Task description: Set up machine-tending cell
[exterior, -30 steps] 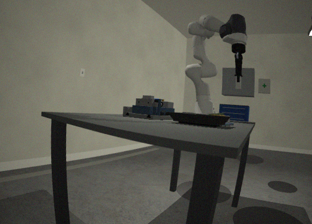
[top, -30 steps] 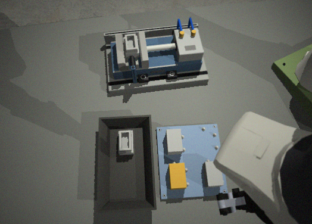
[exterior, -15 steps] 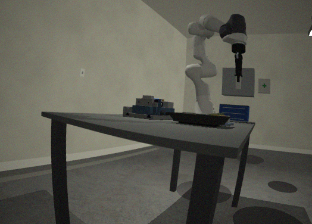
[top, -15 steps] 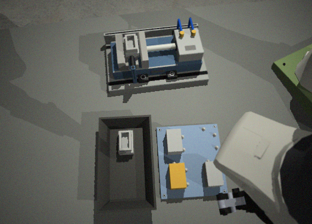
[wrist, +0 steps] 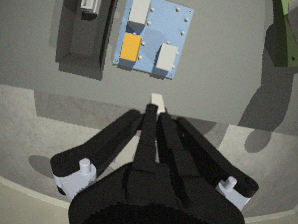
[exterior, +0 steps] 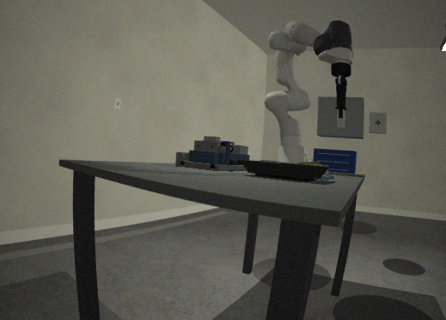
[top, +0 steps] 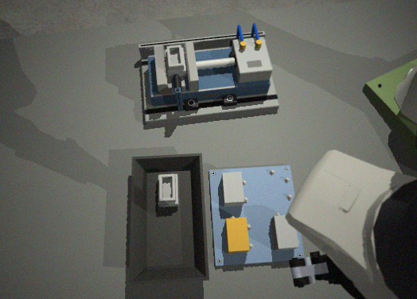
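The vise (top: 208, 75) stands at the back of the table. A finished part with a pocket (top: 175, 60) sits in its opening, beside the fixed jaw (top: 160, 67) and behind the dark work stop (top: 177, 81). A second finished part (top: 168, 189) lies pocket up in the dark outfeed tray (top: 167, 216). The blue infeed plate (top: 255, 214) holds two aluminium blanks (top: 232, 188) (top: 286, 232) and one brass blank (top: 237, 234), all lying flat. My gripper (wrist: 154, 102) is shut and empty, high in the air above the table's near edge by the plate; it also shows in the exterior view (exterior: 340, 112).
The hosed end block (top: 252, 63) with blue fittings is at the vise's right end. A green block (top: 391, 93) lies at the table's right edge. My arm's body (top: 358, 220) hides the plate's right corner in the top view. White pins (top: 287, 180) stand on the plate.
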